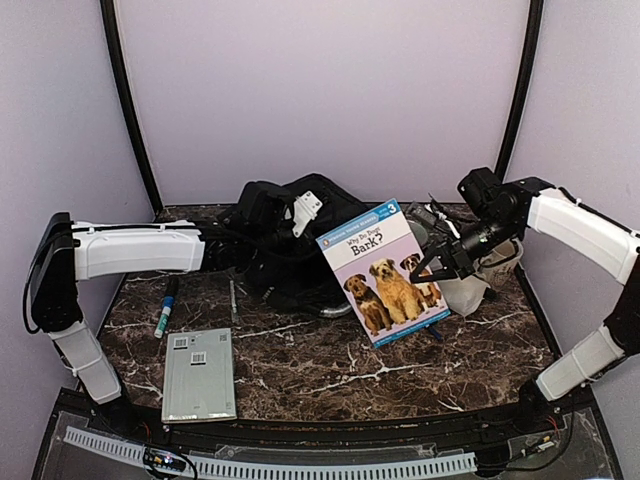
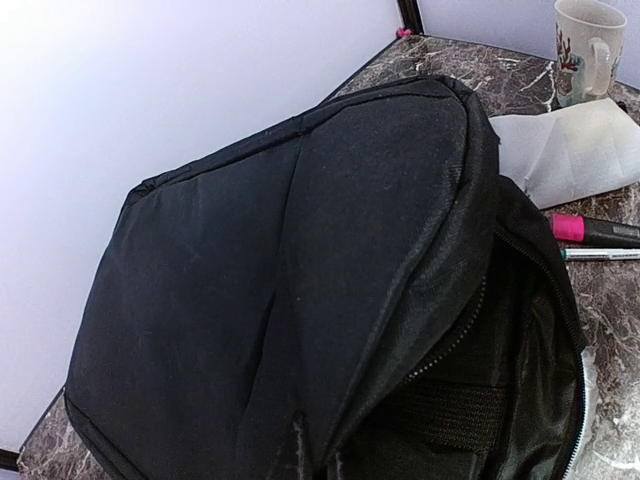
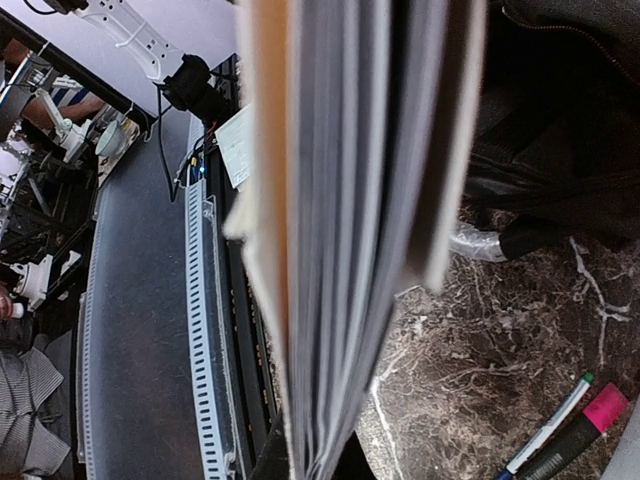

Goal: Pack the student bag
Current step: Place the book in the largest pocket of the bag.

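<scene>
From above, the black bag point(image 1: 285, 245) is seen lying at the back of the marble worktop point(image 1: 330, 365). The left claw point(image 1: 222, 240) is being held against the bag's left side. A dog picture book point(image 1: 385, 272) is being held tilted just right of the bag, overlapping it, pinched near its right edge by the right claw point(image 1: 428, 268). A grey notebook point(image 1: 198, 374) and a blue marker point(image 1: 165, 306) are lying in front of the bag, to its left.

Through the left wrist camera, the frame is being filled by the bag. Its cloth is being drawn into folds at the bottom edge, where the left claw is pressed together on it. Past the bag, a white pouch point(image 2: 570, 145), a pink marker point(image 2: 592, 230), a pen point(image 2: 600, 254) and a mug point(image 2: 585, 45) are being shown.

Through the right wrist camera, the book's page edges are being shown clamped in the right claw. The bag is lying behind the book, and the pink marker and pen are lying on the worktop near the bag.
</scene>
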Robot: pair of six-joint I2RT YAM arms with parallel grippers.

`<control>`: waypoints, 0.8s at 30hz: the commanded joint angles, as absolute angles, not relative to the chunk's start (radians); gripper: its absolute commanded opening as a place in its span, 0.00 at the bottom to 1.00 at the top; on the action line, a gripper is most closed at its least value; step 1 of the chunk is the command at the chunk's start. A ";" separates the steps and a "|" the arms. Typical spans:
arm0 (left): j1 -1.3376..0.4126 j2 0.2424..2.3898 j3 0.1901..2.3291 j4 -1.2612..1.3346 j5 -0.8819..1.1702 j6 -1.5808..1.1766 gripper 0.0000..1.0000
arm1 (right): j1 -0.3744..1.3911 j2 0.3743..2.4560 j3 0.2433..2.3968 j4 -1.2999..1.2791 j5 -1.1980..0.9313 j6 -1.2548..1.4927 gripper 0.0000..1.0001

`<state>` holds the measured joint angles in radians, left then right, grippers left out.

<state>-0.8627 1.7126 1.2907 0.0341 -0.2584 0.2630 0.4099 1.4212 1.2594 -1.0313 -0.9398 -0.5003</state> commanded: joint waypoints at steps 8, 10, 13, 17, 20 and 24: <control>-0.852 1.554 1.178 0.214 -0.306 0.234 0.00 | 0.513 1.640 1.311 -1.142 -1.006 -0.503 0.00; -0.851 1.541 1.159 0.236 -0.296 0.226 0.00 | 0.518 1.682 1.330 -1.137 -0.995 -0.486 0.00; -0.851 1.522 1.128 0.267 -0.262 0.225 0.00 | 0.518 1.737 1.361 -1.143 -1.010 -0.455 0.00; -0.852 1.517 1.120 0.269 -0.229 0.201 0.00 | 0.526 1.790 1.412 -1.112 -0.999 -0.368 0.00; -0.853 1.517 1.118 0.269 -0.216 0.192 0.00 | 0.531 1.838 1.476 -1.118 -0.998 -0.319 0.00; -0.853 1.507 1.102 0.281 -0.173 0.189 0.00 | 0.542 1.919 1.554 -1.142 -1.013 -0.266 0.00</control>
